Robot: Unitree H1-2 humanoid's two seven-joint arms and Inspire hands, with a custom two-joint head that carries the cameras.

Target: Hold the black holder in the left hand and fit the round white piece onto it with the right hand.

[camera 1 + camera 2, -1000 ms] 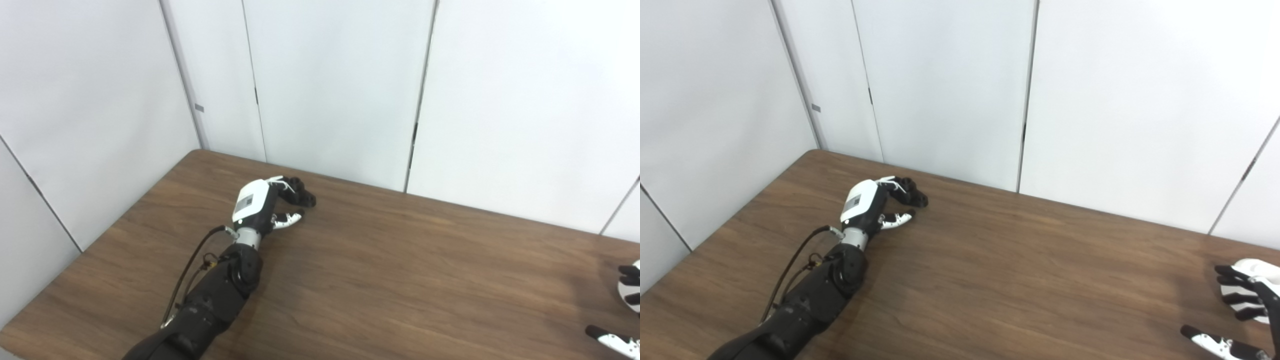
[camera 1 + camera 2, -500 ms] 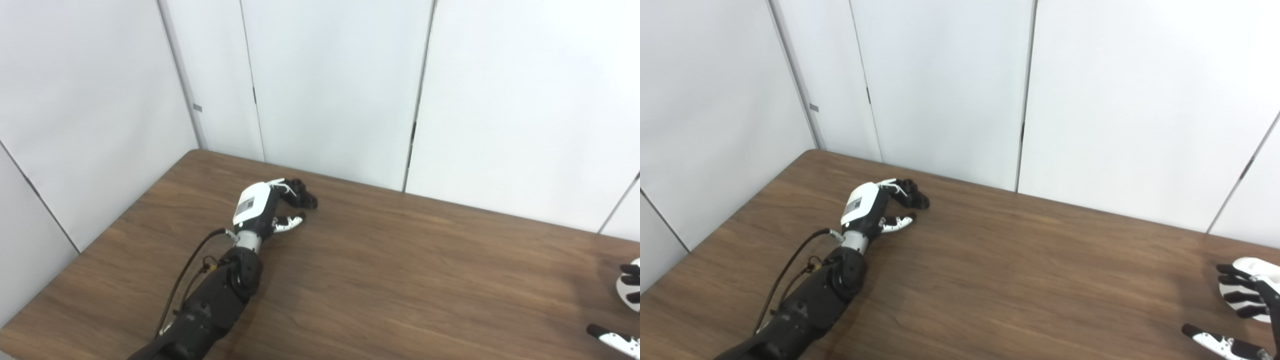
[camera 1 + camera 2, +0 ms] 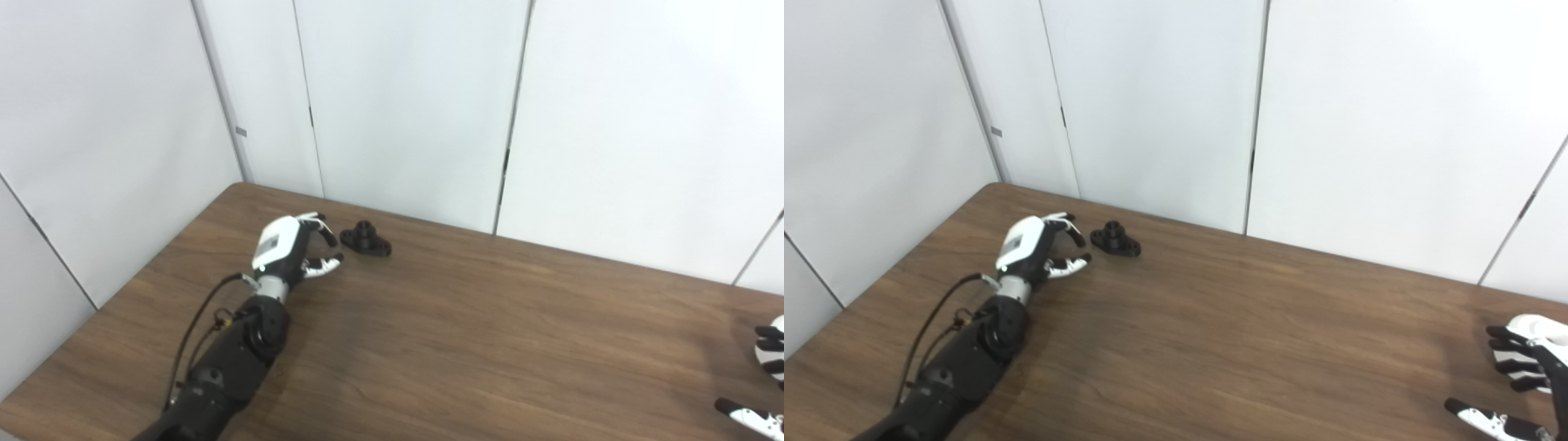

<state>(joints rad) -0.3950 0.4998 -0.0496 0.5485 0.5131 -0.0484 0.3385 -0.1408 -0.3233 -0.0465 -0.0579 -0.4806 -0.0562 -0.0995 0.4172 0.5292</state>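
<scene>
Since the earlier frames the left hand (image 3: 288, 248) has drawn back to the left, leaving the black holder (image 3: 365, 238) lying free on the table (image 3: 465, 343) near its far edge. Its fingers are spread, holding nothing, just left of the holder. At the right edge, the right hand (image 3: 1528, 373) curls dark fingers over the round white piece (image 3: 1536, 334). Bare wood stretches wide between the two hands.

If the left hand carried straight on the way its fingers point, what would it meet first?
Most likely the black holder, lying on the table just beyond the open left hand, clear of its fingertips. Depth is uncertain; it might pass slightly to one side.
</scene>
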